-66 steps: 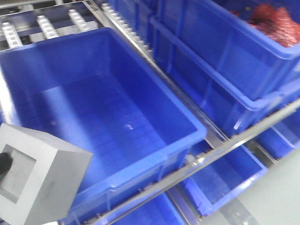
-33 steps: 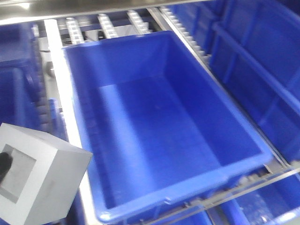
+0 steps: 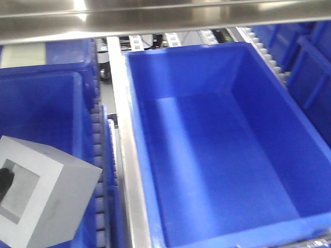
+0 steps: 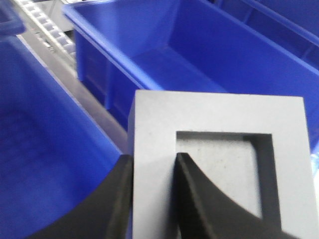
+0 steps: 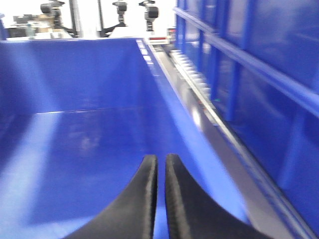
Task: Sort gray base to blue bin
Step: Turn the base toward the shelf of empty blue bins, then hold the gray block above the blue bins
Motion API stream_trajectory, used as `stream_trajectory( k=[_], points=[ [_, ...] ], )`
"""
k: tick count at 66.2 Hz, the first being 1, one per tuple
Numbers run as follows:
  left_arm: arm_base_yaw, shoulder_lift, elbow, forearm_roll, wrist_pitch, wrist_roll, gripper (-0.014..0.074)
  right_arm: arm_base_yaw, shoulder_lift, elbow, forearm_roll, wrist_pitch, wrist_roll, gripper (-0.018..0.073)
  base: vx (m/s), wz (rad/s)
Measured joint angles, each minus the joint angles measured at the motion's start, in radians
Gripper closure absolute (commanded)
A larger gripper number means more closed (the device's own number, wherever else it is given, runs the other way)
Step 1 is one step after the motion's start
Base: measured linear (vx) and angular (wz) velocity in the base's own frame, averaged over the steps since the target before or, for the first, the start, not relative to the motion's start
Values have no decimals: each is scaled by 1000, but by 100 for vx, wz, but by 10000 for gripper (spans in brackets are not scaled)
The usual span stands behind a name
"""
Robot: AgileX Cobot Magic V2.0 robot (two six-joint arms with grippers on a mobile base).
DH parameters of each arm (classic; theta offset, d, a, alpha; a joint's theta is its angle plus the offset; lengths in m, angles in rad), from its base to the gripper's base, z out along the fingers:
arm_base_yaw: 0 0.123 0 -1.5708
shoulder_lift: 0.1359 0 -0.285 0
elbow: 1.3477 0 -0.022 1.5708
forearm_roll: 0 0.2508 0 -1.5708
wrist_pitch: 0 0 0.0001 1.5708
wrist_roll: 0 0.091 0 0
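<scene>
The left gripper is clamped on the gray base; the wrist view shows one black finger against the outer face of the block and the other inside its square recess, pinching the wall between them. The gray base hangs in the air at the lower left of the front view, tilted, its recessed face turned toward the left edge; it sits left of the metal rail, in front of a neighbouring bin, and outside the blue bin. The right gripper has its fingers drawn together with only a sliver between them and holds nothing; it hangs in front of a blue crate.
</scene>
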Motion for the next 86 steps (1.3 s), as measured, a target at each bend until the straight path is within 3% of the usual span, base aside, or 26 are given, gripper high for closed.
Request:
stream_trajectory(
  k=[86],
  points=[
    [0,0,0,0,0,0,602,0,0,0,0,0,0,564,2,12]
  ],
)
